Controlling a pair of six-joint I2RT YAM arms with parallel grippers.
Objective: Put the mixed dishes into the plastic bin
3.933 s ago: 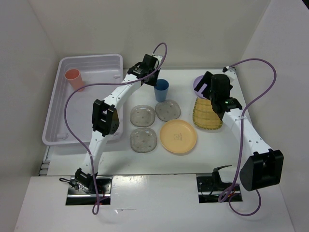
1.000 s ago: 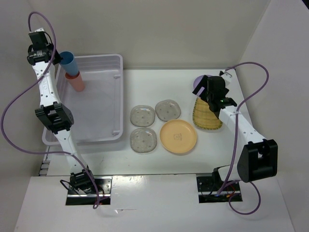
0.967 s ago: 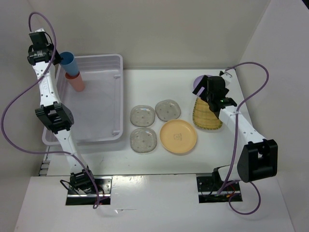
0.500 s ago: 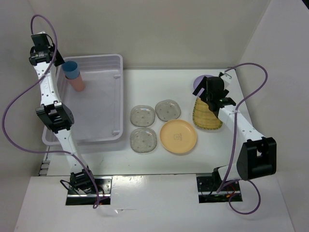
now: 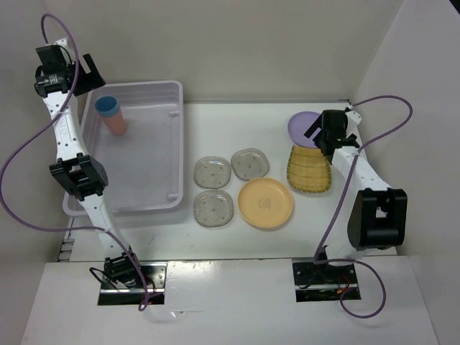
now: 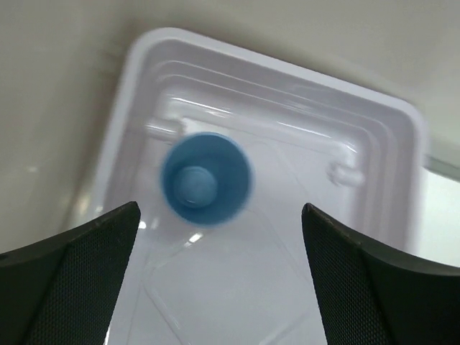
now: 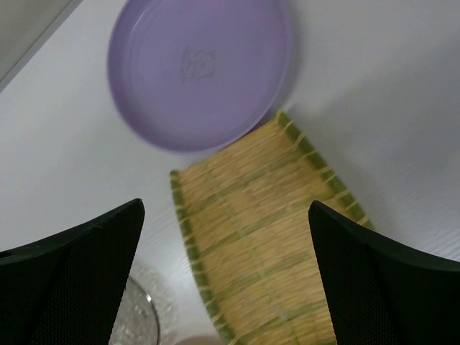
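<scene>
Our left gripper (image 6: 219, 210) and right gripper (image 7: 226, 206) both gape empty — blue cup (image 5: 106, 106) apparently nested in salmon cup (image 5: 117, 127), upper left, saving room.

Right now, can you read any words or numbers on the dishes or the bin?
On the lavender bowl: a raised mark in the middle, too faint to read.
On the round orange-yellow plate: a small mark in the middle, too small to read.
No readable words, numbers or signs anywhere else.
</scene>
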